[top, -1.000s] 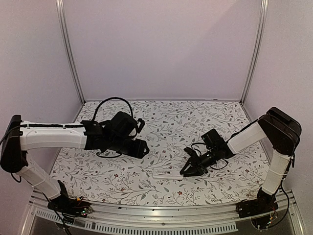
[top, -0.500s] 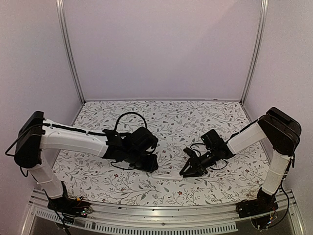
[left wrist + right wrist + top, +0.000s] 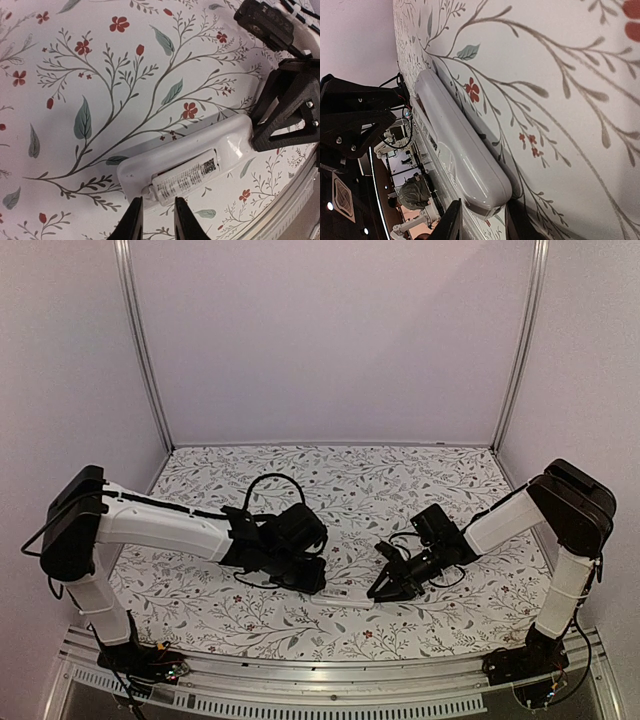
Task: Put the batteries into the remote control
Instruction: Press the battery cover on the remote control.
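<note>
The remote control (image 3: pixel 200 145) is a white handset lying back up on the flowered cloth, front centre in the top view (image 3: pixel 345 594). In its open recess lies one battery (image 3: pixel 185 177), a slim cylinder with a white printed label. My left gripper (image 3: pixel 158 220) hovers at the remote's left end (image 3: pixel 315 585). Its jaws stand a narrow gap apart by the battery's nub, with nothing gripped between them. My right gripper (image 3: pixel 484 220) is shut on the remote's right end (image 3: pixel 455 135), one finger on each side. It appears as black fingers (image 3: pixel 290 110) in the left wrist view.
The flowered cloth (image 3: pixel 350 490) covers the whole table. A metal rail (image 3: pixel 330 680) runs along the near edge just in front of the remote. White walls and corner posts (image 3: pixel 140 350) close in the sides and back. A black cable (image 3: pixel 268 482) loops above the left wrist.
My left arm has swung from the back left down to the remote's left end, and its jaws have narrowed. The right arm and the remote have stayed put.
</note>
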### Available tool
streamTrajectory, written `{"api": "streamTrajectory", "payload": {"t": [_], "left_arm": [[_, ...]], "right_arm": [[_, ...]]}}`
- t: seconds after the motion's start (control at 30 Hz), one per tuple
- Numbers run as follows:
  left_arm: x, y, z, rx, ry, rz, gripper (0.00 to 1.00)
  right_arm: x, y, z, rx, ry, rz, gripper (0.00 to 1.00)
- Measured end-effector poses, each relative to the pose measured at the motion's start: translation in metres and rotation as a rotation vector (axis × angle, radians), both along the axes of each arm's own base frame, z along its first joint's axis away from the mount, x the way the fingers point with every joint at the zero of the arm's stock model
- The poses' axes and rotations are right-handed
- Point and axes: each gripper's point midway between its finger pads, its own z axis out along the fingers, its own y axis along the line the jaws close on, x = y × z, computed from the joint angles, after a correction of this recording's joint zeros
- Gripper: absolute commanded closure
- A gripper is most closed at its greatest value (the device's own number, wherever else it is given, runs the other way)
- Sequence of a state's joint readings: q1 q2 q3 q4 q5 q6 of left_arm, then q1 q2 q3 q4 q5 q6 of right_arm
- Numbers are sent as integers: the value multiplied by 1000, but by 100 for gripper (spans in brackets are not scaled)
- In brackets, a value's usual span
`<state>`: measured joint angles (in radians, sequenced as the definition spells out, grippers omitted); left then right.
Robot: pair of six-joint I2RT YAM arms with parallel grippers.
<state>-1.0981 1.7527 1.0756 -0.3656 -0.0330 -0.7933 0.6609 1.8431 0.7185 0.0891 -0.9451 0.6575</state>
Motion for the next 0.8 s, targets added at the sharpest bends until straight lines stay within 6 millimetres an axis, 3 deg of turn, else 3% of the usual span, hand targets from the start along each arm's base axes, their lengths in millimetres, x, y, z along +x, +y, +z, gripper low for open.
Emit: {"api": "streamTrajectory", "payload": {"t": [0.8], "left_arm": [[-3, -10, -11, 32, 11, -23, 85]], "right_arm": [[0, 0, 0, 0, -2, 2, 71]]}}
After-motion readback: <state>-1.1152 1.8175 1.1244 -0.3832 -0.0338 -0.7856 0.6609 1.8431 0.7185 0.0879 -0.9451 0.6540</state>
